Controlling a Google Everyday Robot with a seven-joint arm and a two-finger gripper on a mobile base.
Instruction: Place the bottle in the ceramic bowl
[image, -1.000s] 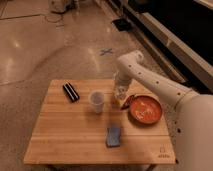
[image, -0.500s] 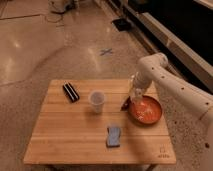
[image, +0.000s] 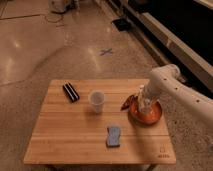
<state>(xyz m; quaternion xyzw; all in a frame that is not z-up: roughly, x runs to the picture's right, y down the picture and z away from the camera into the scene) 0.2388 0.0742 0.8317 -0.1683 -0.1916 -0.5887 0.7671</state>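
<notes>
The gripper (image: 143, 102) hangs directly over the ceramic bowl (image: 154, 117), releasing the bottle (image: 141, 94), whose long axis stands roughly upright above the bowl's speckled inside.

Sitting on one table (image: 60, 140): one ceramic bowl (image: 153, 116), one bottle (image: 141, 96), one cup (image: 96, 100), one dark case (image: 71, 92), one blue sponge (image: 114, 136); one gripper (image: 143, 106) is hovering over the bowl at right.

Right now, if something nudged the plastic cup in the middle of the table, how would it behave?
The cup stands upright and alone, taller than wide, so it would probably tip. Its thin, see-through look suggests it is light and would slide easily on the smooth table. The gripper is away over the bowl.
</notes>
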